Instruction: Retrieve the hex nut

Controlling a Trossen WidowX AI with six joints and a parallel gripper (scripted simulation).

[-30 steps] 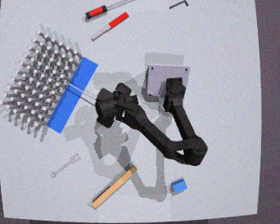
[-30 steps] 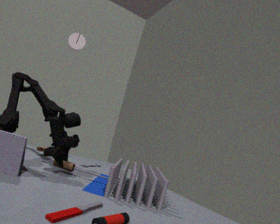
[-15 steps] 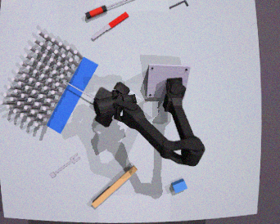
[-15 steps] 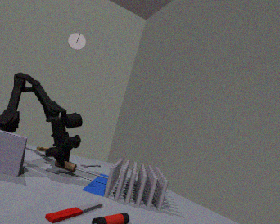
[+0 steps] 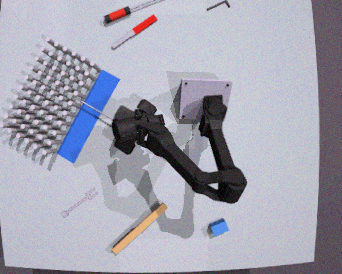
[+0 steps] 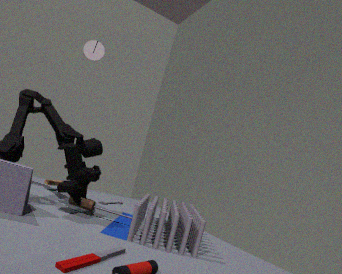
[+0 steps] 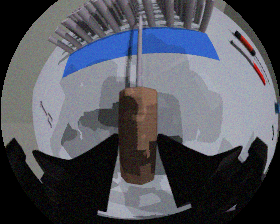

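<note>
My gripper (image 6: 80, 199) (image 7: 138, 138) is shut on the brown wooden handle (image 6: 87, 203) (image 7: 138, 115) of a tool. The tool's thin metal rod (image 5: 97, 112) (image 7: 140, 62) points across the blue taped strip (image 5: 75, 142) (image 6: 114, 231) (image 7: 90, 54). In the wrist view its far end reaches the front spacers; whether it touches one, and the shape of its tip, I cannot tell. The metal spacers (image 5: 53, 95) (image 6: 173, 225) (image 7: 167, 15) stand in dense rows behind the strip. No nut can be made out on the strip or between the spacers.
A red-black screwdriver (image 5: 117, 15) (image 6: 141, 268) and a red-handled tool (image 5: 145, 24) (image 6: 79, 262) lie beside the field. A wrench (image 5: 79, 202) (image 7: 46, 114), a wooden bar (image 5: 140, 229), a blue block (image 5: 219, 227) and a hex key (image 5: 218, 5) lie elsewhere. The arm stands by a pale plate (image 5: 193, 100).
</note>
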